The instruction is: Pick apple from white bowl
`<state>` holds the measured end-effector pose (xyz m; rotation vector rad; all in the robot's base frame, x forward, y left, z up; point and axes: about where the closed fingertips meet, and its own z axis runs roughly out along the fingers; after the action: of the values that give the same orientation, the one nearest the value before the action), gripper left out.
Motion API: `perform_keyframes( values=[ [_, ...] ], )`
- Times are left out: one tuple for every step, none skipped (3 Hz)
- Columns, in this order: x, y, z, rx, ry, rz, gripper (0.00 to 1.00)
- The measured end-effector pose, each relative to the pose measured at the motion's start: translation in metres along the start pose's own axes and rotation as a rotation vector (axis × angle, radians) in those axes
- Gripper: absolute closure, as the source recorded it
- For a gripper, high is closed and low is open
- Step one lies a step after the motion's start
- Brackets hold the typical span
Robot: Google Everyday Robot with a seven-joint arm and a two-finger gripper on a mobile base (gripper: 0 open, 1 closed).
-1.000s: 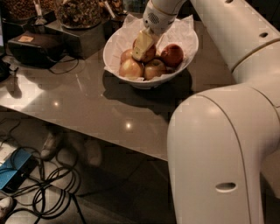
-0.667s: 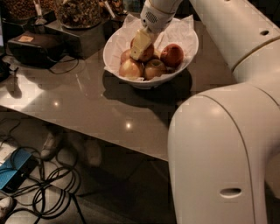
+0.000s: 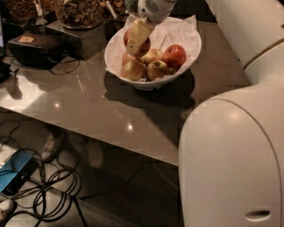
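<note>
The white bowl (image 3: 148,84), lined with crinkled white paper, stands on the grey table at the back centre. My gripper (image 3: 137,37) reaches down from the top over the bowl's left side. Its pale yellow finger (image 3: 136,36) lies across the dark-red apple (image 3: 145,45), which shows on both sides of it and sits higher than the other fruit. The gripper is shut on this apple; its sticker is hidden. A smaller bright-red apple (image 3: 174,55) and yellow-pink apples (image 3: 133,69) lie in the bowl below.
A black box (image 3: 33,46) and jars of nuts (image 3: 80,11) stand at the back left of the table (image 3: 88,111). My white body (image 3: 230,155) fills the right. Cables (image 3: 49,190), a blue object (image 3: 15,175) and shoes (image 3: 53,144) lie on the floor.
The gripper has shifted slightly up and left in the bowl, and the dark-red apple between its fingers now stands above the other apples.
</note>
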<state>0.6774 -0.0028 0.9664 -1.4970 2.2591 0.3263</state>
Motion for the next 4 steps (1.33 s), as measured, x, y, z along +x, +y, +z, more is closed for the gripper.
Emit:
perform_keyframes(
  values=[
    [-0.008, 0.027, -0.022, -0.058, -0.03, -0.096, 1.0],
    [-0.01, 0.043, -0.037, -0.09, -0.054, -0.155, 1.0],
    [0.0, 0.058, -0.054, -0.097, -0.075, -0.168, 1.0],
    [0.023, 0.074, -0.063, -0.096, -0.097, -0.126, 1.0]
  ],
)
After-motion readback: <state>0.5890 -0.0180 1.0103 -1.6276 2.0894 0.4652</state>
